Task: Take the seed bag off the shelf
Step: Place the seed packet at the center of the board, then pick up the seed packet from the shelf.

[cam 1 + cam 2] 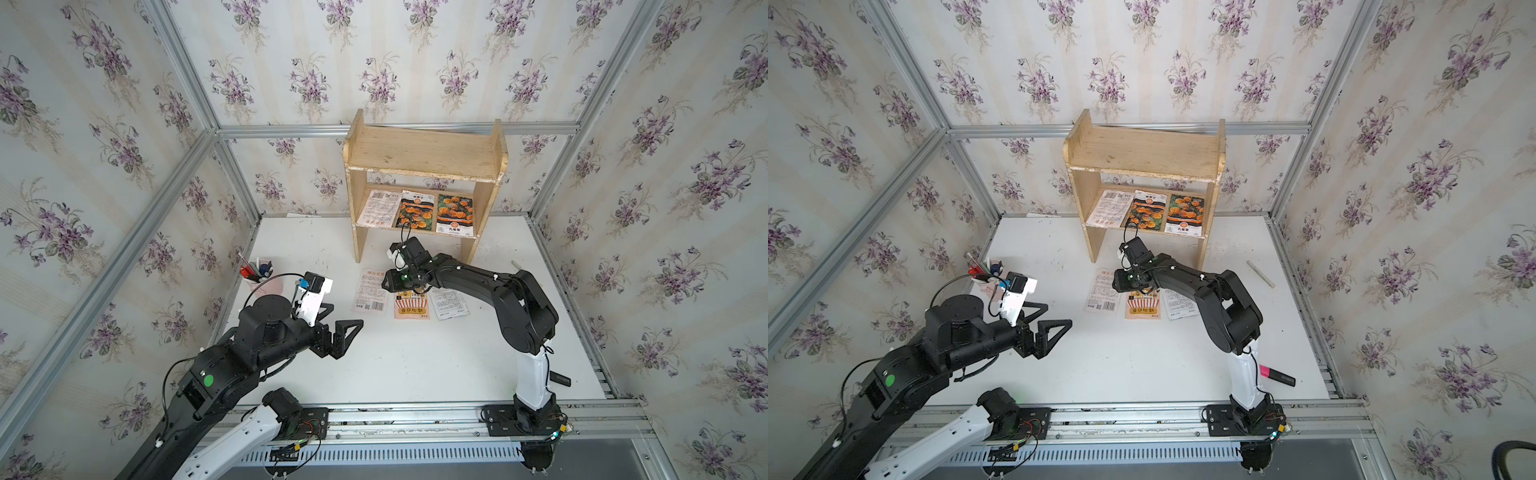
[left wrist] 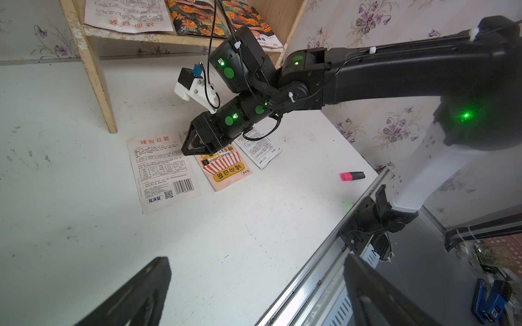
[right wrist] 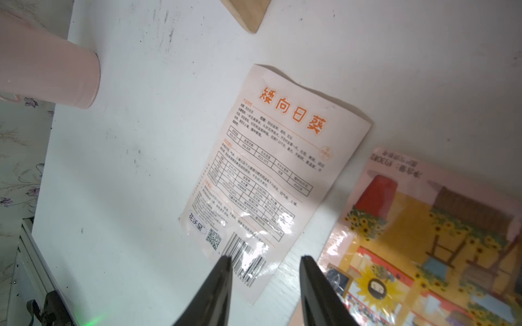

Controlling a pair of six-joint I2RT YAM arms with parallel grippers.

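The right gripper (image 3: 264,261), parted and empty, is hovering seemingly just above the pink sunflower-printed packet (image 3: 423,240). It should be rising clear before reaching the light wooden two-tier shelf (image 1: 424,153), whose lower tier is holding three glossy seed bags (image 1: 415,210).

arms (image 1: 519,299) black, white lower links | left pincer (image 1: 348,315) black, triangular | green stickers (image 2: 229,72) | black cables (image 2: 210,42)
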